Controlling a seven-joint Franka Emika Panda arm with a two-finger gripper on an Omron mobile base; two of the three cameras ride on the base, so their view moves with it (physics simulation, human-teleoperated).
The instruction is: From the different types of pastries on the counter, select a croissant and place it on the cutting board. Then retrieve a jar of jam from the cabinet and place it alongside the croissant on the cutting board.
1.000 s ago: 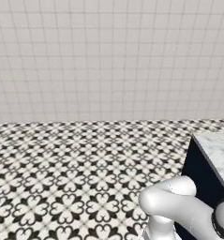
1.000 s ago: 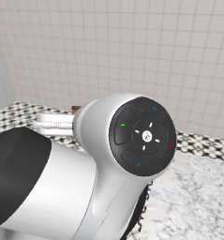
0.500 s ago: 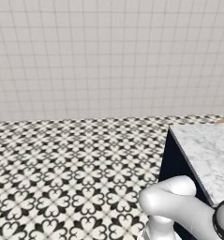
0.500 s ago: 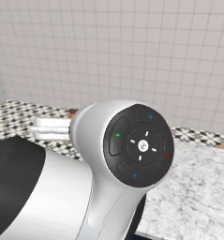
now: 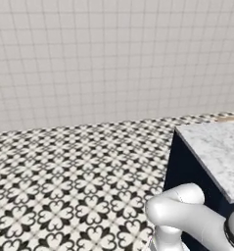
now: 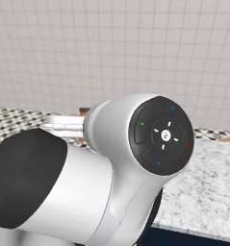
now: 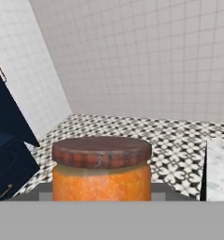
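Observation:
The jar of jam (image 7: 101,173), orange with a dark brown lid, stands upright and very close at the bottom of the hand view. My gripper is shut on it, and the jar hides the fingertips. The counter (image 5: 214,152), white-grey marble over a dark navy front, shows its corner at the right of the left base view. It lies beyond my arm as the counter (image 6: 208,187) in the right base view and at the right edge as the counter (image 7: 219,168) in the hand view. The navy cabinet (image 7: 8,140) with gold handles stands at the left. The croissant and cutting board are out of view.
Black-and-white patterned floor (image 5: 69,181) stretches to a white tiled wall (image 5: 113,59). My arm's big white joint (image 6: 135,158) blocks much of the right base view. A thin brown strip (image 5: 229,118) lies at the counter's far edge; I cannot tell what it is.
The whole picture has shifted in both base views, so the base has moved: the counter corner has slid leftward and further into the left base view. The arm has shifted slightly to the right in the right base view.

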